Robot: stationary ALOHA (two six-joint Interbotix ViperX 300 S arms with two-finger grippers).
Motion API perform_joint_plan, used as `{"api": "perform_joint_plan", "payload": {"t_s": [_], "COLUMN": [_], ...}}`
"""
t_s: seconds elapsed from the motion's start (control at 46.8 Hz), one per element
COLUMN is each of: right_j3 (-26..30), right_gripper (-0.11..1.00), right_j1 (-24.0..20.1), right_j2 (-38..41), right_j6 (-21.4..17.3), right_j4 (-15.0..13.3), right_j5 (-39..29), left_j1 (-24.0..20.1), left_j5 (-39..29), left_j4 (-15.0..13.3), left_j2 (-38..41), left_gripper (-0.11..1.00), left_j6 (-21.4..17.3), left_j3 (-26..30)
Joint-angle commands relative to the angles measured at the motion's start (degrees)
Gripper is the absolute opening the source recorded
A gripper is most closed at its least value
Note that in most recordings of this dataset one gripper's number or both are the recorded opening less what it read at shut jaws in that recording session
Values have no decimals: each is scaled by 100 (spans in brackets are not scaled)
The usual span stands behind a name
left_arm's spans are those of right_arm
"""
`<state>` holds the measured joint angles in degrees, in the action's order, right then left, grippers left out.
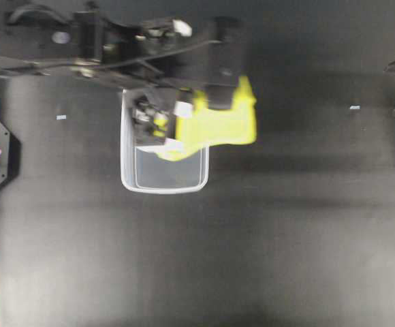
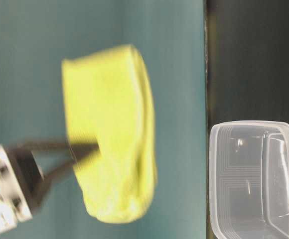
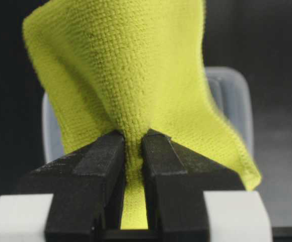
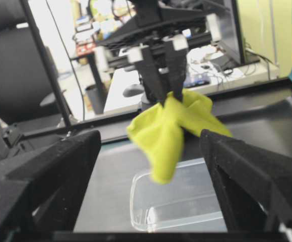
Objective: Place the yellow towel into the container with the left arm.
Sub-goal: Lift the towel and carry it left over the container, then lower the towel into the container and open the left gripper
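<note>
Between the left gripper's (image 3: 133, 146) two black fingers (image 3: 98, 166), pressed nearly together, a pinch of the yellow towel (image 3: 131, 75) is clamped. Its loose folds hang beneath those fingers, clear of the dark tabletop (image 1: 286, 238) and above the container (image 4: 176, 201), which stands under them. Well apart, the right gripper (image 4: 148, 166) has its fingers (image 4: 246, 171) spread wide, gripping nothing.

Overhead, the yellow towel (image 1: 218, 122) is motion-blurred and hides the container's (image 1: 163, 184) 1 o'clock corner; the table-level view crops the container.
</note>
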<state>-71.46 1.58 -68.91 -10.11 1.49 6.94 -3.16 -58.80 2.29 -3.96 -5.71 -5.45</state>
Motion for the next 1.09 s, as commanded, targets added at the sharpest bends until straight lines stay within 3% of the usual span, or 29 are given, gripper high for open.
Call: {"api": "perform_joint_plan", "payload": {"t_s": [0.0,0.214,0.47,0.833,1.068], "right_j3": [97,97,97,105,105], "right_gripper": [77,77,77,77,77], "right_j1": [-9,-9,-9,-9,-18], "right_j2": [26,26,18,9,9], "right_j6": [0,-18,-18,-26,-18], "right_j4": [9,9,9,9,9], "right_j5": [26,53,35,132,105], "left_j1": [-26,-193,-158,-237,-229], "left_j5": [167,545,1169,1802,1837], "left_j4": [26,26,18,26,26], "left_j2": [-510,-905,-844,-721,-413], "left_gripper": [7,7,7,7,8], "left_j6": [-44,-44,-193,-290,-290], "left_j3": [-536,-1248,-1696,-2039,-2136]}}
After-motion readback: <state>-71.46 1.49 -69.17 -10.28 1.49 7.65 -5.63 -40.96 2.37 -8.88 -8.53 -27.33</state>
